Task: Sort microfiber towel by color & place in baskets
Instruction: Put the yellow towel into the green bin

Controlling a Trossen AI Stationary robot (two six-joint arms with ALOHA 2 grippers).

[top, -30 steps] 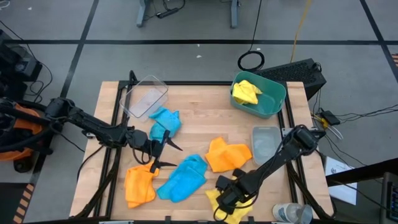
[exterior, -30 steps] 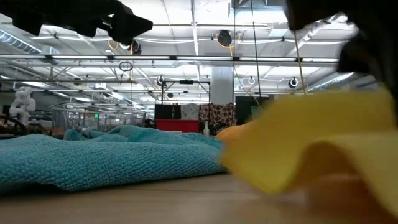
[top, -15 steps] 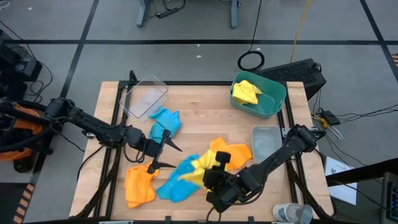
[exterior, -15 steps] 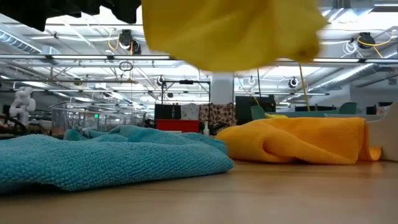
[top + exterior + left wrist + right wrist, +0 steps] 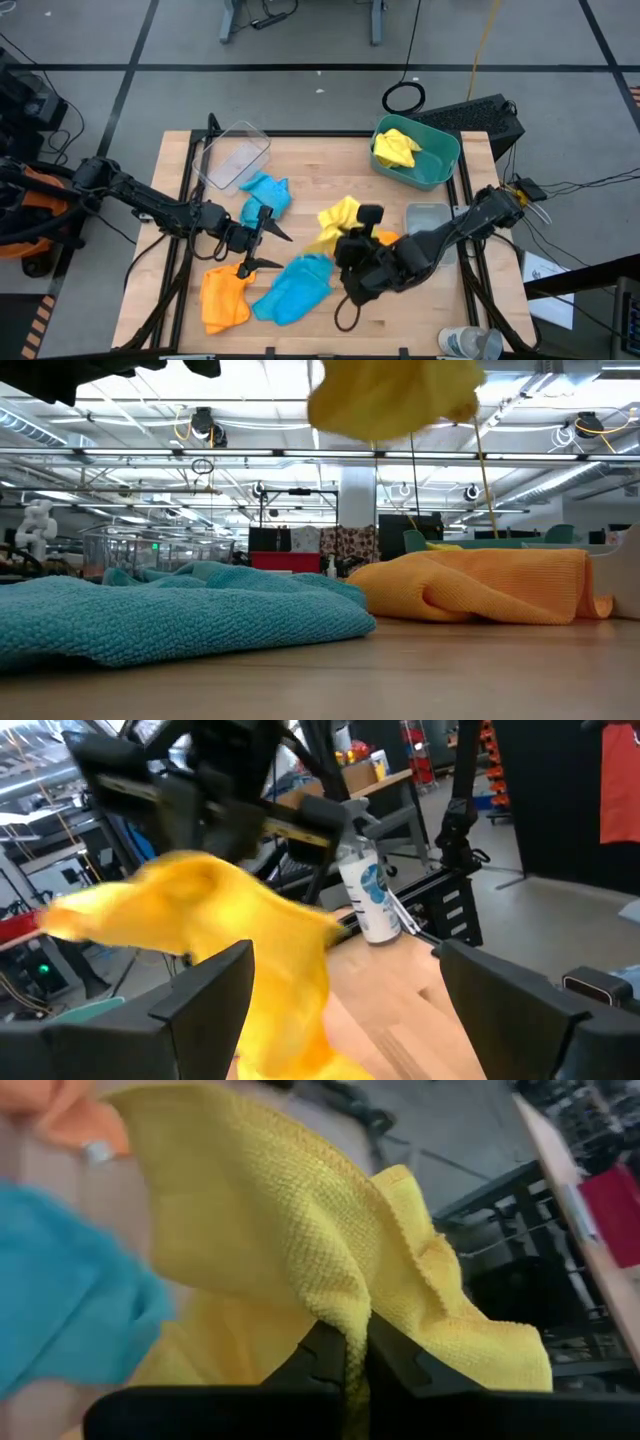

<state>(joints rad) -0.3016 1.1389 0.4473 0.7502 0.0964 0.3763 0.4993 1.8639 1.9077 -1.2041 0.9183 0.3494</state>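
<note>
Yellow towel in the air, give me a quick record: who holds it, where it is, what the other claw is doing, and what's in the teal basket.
holder: right claw, shut on the yellow towel
position: lifted above mid-table, over the orange towel
left claw: open, empty, between two blue towels
teal basket: one yellow towel inside
clear basket: no towel visible

Yellow towel point(image 5: 338, 218) hangs crumpled in the air above table centre, clear of the surface. Second yellow towel point(image 5: 395, 148) lies bunched inside the teal basket point(image 5: 440, 165) at 1 o'clock. Clear basket point(image 5: 234, 155) sits at 10 o'clock; grey basket point(image 5: 427, 228) at 3 o'clock. One blue towel point(image 5: 265, 196) lies at 9 o'clock, another point(image 5: 293, 288) at 6 o'clock. One orange towel point(image 5: 224, 297) rests at 7 o'clock; the second point(image 5: 386, 244) lies partly hidden right of centre.
</note>
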